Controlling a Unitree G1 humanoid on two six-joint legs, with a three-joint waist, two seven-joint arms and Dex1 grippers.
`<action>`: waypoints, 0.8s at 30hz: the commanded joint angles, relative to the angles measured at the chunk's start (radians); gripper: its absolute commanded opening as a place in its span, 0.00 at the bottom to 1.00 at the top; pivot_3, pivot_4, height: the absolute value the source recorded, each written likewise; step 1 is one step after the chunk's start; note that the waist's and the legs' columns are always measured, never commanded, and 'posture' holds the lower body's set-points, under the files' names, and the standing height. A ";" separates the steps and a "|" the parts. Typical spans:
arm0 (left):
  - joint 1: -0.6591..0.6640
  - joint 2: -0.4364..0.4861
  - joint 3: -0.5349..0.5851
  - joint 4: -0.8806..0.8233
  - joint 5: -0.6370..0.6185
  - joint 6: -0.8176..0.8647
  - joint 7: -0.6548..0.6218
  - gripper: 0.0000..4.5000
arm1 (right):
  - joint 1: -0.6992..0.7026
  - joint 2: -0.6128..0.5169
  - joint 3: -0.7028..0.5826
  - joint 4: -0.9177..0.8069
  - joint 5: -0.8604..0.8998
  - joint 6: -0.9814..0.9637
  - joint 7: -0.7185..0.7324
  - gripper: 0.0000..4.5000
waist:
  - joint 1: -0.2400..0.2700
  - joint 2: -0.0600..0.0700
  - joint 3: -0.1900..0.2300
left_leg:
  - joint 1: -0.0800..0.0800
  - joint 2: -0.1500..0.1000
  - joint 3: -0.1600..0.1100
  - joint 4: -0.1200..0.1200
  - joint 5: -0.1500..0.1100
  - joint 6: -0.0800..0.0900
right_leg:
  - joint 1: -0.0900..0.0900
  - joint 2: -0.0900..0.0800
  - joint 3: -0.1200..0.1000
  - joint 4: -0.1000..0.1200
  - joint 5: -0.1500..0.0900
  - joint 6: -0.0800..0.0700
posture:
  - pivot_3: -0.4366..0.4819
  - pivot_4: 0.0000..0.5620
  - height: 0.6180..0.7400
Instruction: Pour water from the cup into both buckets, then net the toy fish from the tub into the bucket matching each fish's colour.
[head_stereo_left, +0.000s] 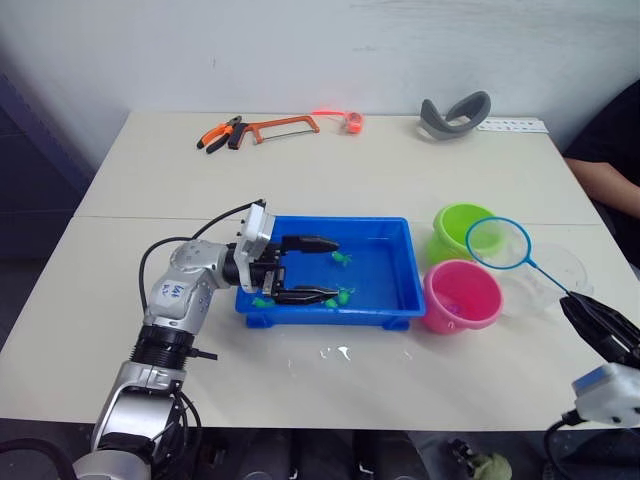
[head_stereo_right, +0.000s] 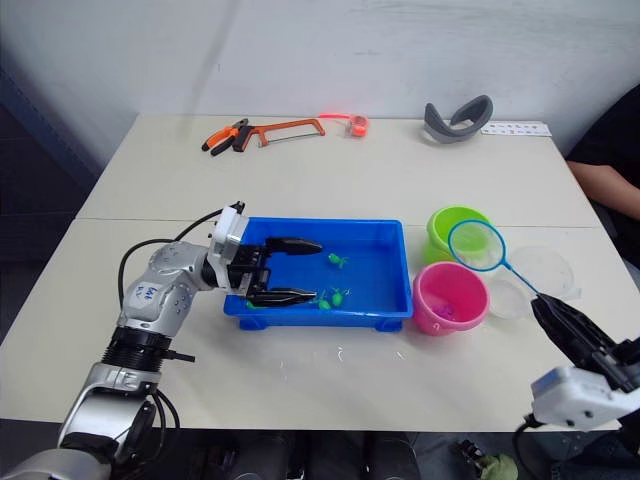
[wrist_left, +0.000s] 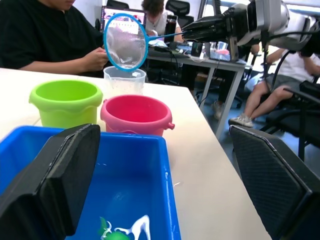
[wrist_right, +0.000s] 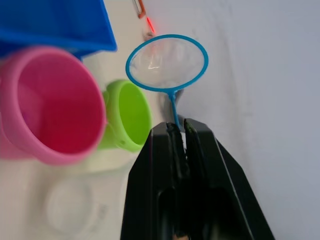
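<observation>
Tub: shallow rectangular bright blue plastic tub (head_stereo_left: 385, 262) sitting near the middle of the tabletop, toward the front edge.
Toy fish: tiny green plastic fish (head_stereo_left: 341, 259) lying inside the tub near its centre; more green ones (head_stereo_left: 343, 297) lying along the tub's front wall; colours of any others not resolving.
Left gripper: left gripper (head_stereo_left: 318, 268) reaching over the tub's left wall, hovering well above the tub; black fingers (head_stereo_left: 310, 243) spreading wide apart, gripping nothing, one held in the air well above the green fish near the front wall.
Buckets: small round lime green plastic bucket (head_stereo_left: 458, 228) standing just beside the tub's right wall, on its far side; small round pink plastic bucket (head_stereo_left: 461, 295) standing in front of the green one, touching or nearly touching it, also just beside the tub.
Net: small round blue-rimmed net with clear mesh (head_stereo_left: 499, 243) hanging in the air over the right rims of both buckets, thin handle slanting toward the right front corner of the tabletop.
Right gripper: right gripper (wrist_right: 180, 131) pinching the net's handle, fingers closing tight on the stick.
Cup: wide clear colourless plastic cup (head_stereo_left: 563, 268) standing to the right of the buckets, near the tabletop's right edge.
Far edge: orange-framed hacksaw (head_stereo_left: 283, 126) and orange-handled pliers (head_stereo_left: 220, 134) lying together near the far edge, well apart from the tub.
</observation>
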 joint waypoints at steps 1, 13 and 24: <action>-0.030 0.056 0.053 -0.032 -0.018 -0.001 -0.022 0.99 | -0.049 -0.111 0.030 -0.119 0.225 0.244 0.089 0.00 | 0.000 0.000 0.000 | 0.000 0.000 0.000 0.000 0.000 0.000 | 0.000 -0.001 0.000 0.000 0.000 0.000 | 0.48 0.27 1.00; 0.132 0.214 0.191 0.028 0.003 -0.075 0.001 0.99 | -0.631 -0.399 0.557 -0.067 0.166 0.701 0.156 0.00 | 0.000 0.000 0.000 | -0.007 -0.003 -0.005 0.001 -0.001 0.003 | -0.002 -0.006 -0.011 0.001 -0.001 -0.001 | 0.48 0.27 1.00; 0.373 0.267 0.356 -0.066 -0.045 -0.023 0.108 0.99 | -0.849 -0.370 0.746 0.090 0.022 0.680 0.266 0.00 | -0.001 0.000 0.000 | -0.007 -0.003 -0.004 0.001 -0.001 0.004 | -0.001 -0.006 -0.011 -0.002 0.001 0.002 | 0.48 0.27 1.00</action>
